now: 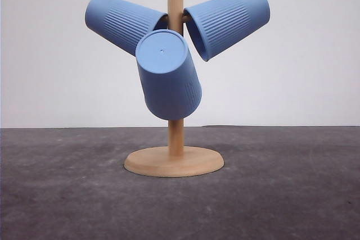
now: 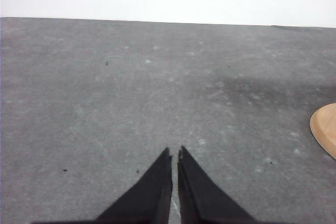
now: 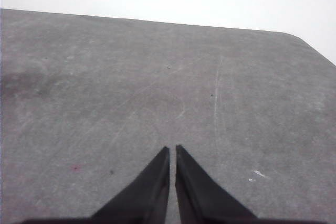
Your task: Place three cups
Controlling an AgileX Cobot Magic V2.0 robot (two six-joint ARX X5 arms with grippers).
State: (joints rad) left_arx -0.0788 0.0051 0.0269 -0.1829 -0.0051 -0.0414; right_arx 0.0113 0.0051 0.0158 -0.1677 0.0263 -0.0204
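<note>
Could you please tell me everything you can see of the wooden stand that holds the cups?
The stand looks like pale, smooth wood: a round flat base on the dark table and an upright pole rising out of the frame. Three blue cups hang from it near the top, mouths toward the pole, tilted left, right and forward. A short peg shows at the right cup's mouth. Nothing else touches it.

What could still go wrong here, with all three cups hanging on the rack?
1. The front cup hangs steeply, base toward the camera; a jolt might slide it off its peg.
2. The rack stands on one round base with the left cup and right cup high up, so a nudge from the shut left pincer beside it could tip it.
</note>
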